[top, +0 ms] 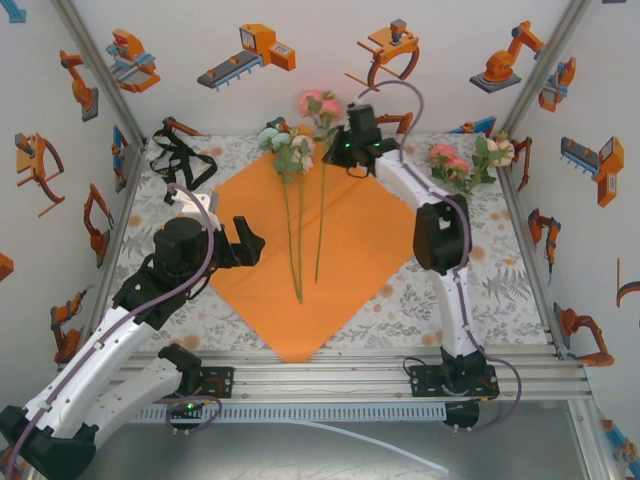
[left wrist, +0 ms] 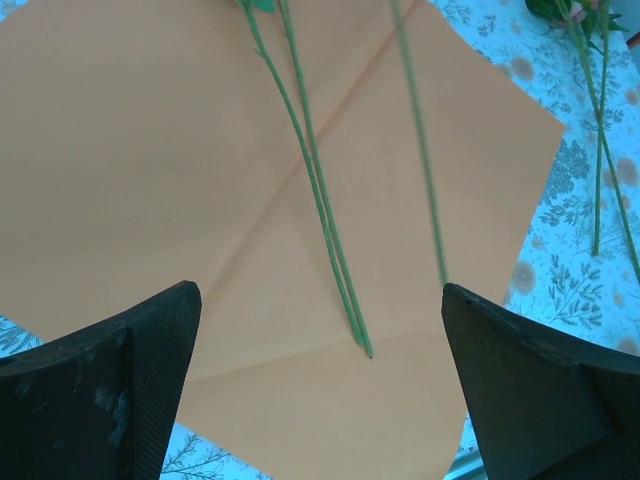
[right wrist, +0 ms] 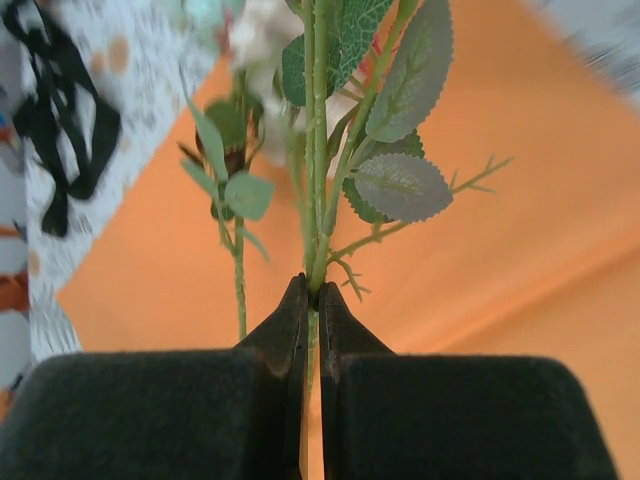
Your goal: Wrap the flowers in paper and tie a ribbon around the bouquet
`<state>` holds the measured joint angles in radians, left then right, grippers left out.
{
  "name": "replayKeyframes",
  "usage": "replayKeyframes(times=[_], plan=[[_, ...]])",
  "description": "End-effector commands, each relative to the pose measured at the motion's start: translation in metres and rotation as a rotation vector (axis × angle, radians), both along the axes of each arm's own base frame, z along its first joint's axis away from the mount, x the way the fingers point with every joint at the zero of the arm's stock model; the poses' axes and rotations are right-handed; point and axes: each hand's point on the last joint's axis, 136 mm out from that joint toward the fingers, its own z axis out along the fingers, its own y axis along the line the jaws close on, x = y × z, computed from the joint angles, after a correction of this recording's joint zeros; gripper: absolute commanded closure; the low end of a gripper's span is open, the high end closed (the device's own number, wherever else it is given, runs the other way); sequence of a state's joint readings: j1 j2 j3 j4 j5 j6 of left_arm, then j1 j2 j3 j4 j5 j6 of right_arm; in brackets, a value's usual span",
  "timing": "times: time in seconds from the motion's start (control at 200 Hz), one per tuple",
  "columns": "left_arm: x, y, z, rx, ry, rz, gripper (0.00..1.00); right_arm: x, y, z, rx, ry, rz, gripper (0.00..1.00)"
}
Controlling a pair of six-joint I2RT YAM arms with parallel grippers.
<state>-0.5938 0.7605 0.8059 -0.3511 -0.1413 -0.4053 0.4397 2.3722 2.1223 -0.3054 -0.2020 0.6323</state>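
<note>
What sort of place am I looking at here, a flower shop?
Probably a robot test booth, not a shop: two arms bolted to a metal rail, walls covered in robot drawings, flowers laid on orange paper.

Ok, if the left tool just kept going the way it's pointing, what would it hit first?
Most likely the orange paper, close to the tips of two flower stems lying on it. The open left tool has nothing else ahead, though depth is unclear.
</note>
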Motion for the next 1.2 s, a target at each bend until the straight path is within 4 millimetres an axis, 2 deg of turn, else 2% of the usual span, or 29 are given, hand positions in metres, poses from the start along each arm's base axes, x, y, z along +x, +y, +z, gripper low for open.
replayKeyframes(times=[0.0, 0.07, 0.225, 0.33, 0.446, 0.481, 0.596, 0.781, 0.941, 1.041, 1.106, 1.196], plan=[[-0.004, 0.005, -0.001, -0.001, 0.013, 0.007, 0.02, 0.008, 0.014, 0.003, 0.041, -0.017, 0.041, 1.0], [-0.005, 0.006, -0.003, 0.009, 0.021, 0.006, 0.02, 0.004, 0.015, -0.016, 0.026, 0.026, 0.036, 1.0], [-0.002, 0.004, -0.004, -0.003, 0.011, 0.006, 0.02, -0.01, 0.026, -0.042, 0.031, 0.07, -0.007, 1.0], [0.001, -0.001, -0.002, -0.004, 0.013, -0.009, 0.02, -0.016, 0.038, -0.055, 0.028, 0.07, 0.001, 1.0], [0.002, -0.001, -0.001, 0.011, 0.018, -0.013, 0.02, -0.018, 0.037, -0.068, 0.013, 0.102, -0.002, 1.0], [0.002, 0.0, -0.001, 0.011, 0.017, -0.011, 0.02, -0.019, 0.036, -0.068, 0.006, 0.106, -0.005, 0.96], [0.001, 0.002, -0.004, 0.006, 0.021, -0.001, 0.02, -0.023, 0.032, -0.057, -0.01, 0.086, 0.003, 0.81], [0.003, -0.003, -0.013, 0.008, 0.048, -0.015, 0.02, -0.03, 0.024, -0.014, 0.019, 0.034, 0.042, 0.67], [-0.001, -0.012, -0.014, -0.034, 0.046, -0.063, 0.02, -0.038, -0.007, 0.016, 0.006, -0.005, 0.021, 0.61], [-0.011, -0.039, -0.004, -0.109, 0.011, -0.221, 0.02, -0.044, -0.041, 0.038, -0.013, -0.037, -0.006, 0.6], [-0.021, -0.06, 0.008, -0.175, -0.022, -0.352, 0.02, -0.047, -0.078, 0.047, -0.086, -0.072, -0.052, 0.6], [-0.034, -0.082, 0.025, -0.243, -0.063, -0.489, 0.02, -0.048, -0.152, 0.046, -0.242, -0.095, -0.166, 0.58]])
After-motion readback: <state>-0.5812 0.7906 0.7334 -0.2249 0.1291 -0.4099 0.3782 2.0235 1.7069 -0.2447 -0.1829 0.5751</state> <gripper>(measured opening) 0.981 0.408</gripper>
